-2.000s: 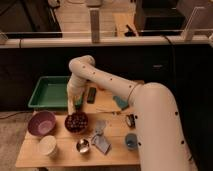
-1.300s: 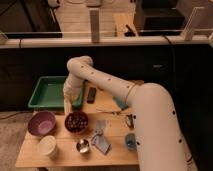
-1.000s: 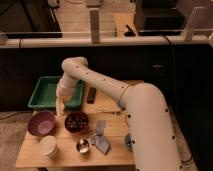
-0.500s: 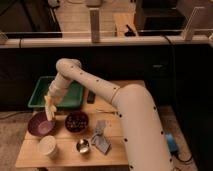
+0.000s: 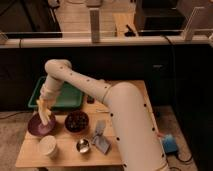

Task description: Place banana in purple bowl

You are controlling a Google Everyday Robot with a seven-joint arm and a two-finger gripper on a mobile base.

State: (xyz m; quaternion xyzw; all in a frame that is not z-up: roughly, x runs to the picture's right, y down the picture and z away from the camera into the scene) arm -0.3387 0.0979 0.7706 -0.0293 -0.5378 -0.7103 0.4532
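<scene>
gripper (image 5: 44, 102) moved over purple bowl (image 5: 32, 127), banana (image 5: 43, 114) upright

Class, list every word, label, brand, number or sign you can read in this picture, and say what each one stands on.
None: no readable text shows anywhere in the camera view.
The gripper, holding the banana over the purple bowl, bears no marking that can be read.
The green tray and white cup look plain.
</scene>
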